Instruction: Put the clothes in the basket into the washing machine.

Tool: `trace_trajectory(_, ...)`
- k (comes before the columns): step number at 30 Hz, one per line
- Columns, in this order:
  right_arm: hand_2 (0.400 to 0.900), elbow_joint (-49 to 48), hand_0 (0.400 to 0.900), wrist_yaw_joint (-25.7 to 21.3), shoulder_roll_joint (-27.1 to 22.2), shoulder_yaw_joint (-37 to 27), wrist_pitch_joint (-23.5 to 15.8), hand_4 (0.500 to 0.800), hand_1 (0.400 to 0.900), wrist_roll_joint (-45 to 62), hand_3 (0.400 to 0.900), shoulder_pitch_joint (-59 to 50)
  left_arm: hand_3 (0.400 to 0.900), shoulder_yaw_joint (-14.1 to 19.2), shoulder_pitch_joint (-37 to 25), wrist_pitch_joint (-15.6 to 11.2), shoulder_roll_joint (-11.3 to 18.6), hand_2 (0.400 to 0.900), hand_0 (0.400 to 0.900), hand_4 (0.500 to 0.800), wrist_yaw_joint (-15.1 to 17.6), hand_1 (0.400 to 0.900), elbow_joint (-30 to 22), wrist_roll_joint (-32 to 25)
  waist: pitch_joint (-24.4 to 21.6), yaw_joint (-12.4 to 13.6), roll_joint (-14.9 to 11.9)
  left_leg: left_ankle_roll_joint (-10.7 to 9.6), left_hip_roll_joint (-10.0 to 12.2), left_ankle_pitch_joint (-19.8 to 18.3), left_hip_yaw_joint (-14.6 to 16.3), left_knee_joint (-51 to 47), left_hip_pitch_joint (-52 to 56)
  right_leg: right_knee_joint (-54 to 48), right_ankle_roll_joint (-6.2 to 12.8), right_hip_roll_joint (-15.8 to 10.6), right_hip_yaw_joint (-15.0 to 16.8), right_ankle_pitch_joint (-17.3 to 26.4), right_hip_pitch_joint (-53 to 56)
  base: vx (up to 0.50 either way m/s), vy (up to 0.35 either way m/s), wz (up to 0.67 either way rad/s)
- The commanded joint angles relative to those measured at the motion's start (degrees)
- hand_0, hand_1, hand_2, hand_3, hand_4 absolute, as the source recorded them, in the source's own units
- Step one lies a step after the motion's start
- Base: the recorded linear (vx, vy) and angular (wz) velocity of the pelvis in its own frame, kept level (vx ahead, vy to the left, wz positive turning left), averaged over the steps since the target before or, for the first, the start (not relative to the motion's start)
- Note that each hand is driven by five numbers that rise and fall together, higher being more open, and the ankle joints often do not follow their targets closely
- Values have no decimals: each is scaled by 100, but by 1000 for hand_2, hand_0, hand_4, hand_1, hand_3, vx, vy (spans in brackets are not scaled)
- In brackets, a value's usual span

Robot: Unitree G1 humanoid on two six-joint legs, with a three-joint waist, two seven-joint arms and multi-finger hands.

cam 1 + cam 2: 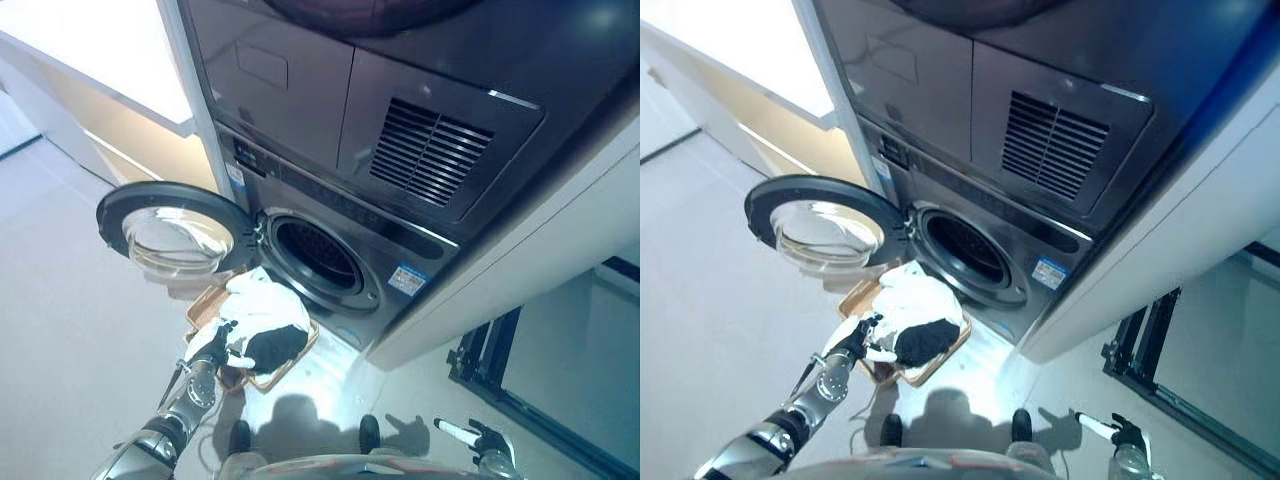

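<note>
two hands are noted. the left hand (215, 345) is seen at the 7 o'clock edge of the laundry basket (205, 303), its fingers open at the white garment (262, 304); a black garment (275, 347) lies beside it. the basket sits below the washing machine drum opening (318, 255), door (172, 228) swung open at 9 o'clock. the right hand (478, 437) shows at 5 o'clock, one finger extended, nothing held.
</note>
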Motion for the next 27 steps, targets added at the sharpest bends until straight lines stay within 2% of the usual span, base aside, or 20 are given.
trace_trajectory(1,900,-356,900,-318,-293,165,-349,800,900,-138,900,-406,900,95,-1062,-351,109,900,900,800,400,900,133,-94,568,-42,-119,410,-14,-171,-150,384,-489,642,100,-129,79,-177,-310,-152,47,-2)
trace_trajectory(9,900,-1504,900,-582,-503,392,-723,800,900,-18,900,-613,900,-64,-1781,-223,155,900,900,800,1027,900,220,81,1286,-237,-139,483,-95,-133,-201,922,-1522,1178,34,-137,301,-139,-1397,-116,40,-2)
trace_trajectory(20,900,-1943,900,-848,-571,534,-1109,800,900,90,900,-546,900,-317,-2740,52,343,900,900,800,1933,900,653,551,1535,-487,-209,452,-125,-150,-340,1369,-2505,1405,-17,-104,416,-84,-2299,-52,-19,3)
trace_trajectory(27,900,-2097,900,-951,-587,657,-1294,800,900,206,900,-529,900,-510,-3051,228,356,900,900,800,2306,900,764,848,1589,-557,-220,444,-168,-120,-464,1482,-2907,1454,-26,-90,445,-82,-2633,-41,-39,8)
